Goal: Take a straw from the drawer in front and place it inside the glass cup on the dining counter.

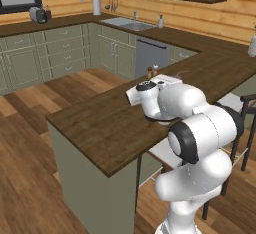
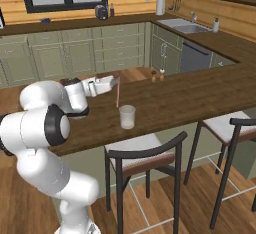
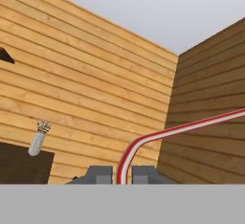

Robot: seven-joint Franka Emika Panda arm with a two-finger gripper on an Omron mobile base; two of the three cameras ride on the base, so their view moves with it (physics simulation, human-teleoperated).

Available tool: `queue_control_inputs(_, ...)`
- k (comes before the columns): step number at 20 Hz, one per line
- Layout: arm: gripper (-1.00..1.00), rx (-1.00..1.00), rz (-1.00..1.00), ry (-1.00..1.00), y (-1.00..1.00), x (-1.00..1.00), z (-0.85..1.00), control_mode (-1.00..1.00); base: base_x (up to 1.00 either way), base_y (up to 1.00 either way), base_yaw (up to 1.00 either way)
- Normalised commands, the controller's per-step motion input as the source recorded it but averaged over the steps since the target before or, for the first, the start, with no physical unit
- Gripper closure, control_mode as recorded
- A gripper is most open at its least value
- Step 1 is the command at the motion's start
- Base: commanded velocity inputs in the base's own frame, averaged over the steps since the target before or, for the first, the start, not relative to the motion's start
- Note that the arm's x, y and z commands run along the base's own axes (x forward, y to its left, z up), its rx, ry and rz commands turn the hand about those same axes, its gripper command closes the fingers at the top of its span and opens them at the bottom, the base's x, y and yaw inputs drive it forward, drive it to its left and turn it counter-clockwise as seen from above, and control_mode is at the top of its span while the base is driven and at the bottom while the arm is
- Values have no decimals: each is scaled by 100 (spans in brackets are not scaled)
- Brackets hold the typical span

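Observation:
My gripper (image 2: 118, 81) is shut on the straw (image 2: 118, 95), a thin red stick that hangs straight down from the fingers over the dining counter (image 2: 190, 95). The straw's lower end reaches the level of the rim of the glass cup (image 2: 127, 117), at its left edge; I cannot tell whether it is inside. In the hand view the straw (image 3: 143, 139) rises between the two fingertips (image 3: 98, 175), bends and runs off to the right. In the left base view my own arm hides the cup, and the hand (image 1: 150, 86) hovers over the counter (image 1: 100, 123). The drawer is out of view.
Two small shakers (image 2: 157, 75) stand on the counter behind the cup. Dark-framed stools (image 2: 145, 153) (image 2: 235, 125) stand against the counter's near side. Across the wooden floor are sage-green cabinets (image 2: 75, 53), a sink (image 2: 186, 24) and a dishwasher (image 2: 195, 56).

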Motion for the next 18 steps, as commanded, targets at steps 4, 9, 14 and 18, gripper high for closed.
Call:
queue_control_inputs(4,100,0,0,0,0,11,-23,-100,0,0,0)
queue_control_inputs(9,100,-2,0,0,0,0,-17,-100,0,0,0)
queue_control_inputs(14,100,0,0,0,0,0,-4,-100,0,0,0)
queue_control_inputs(18,100,0,0,0,0,5,-6,-100,0,0,0)
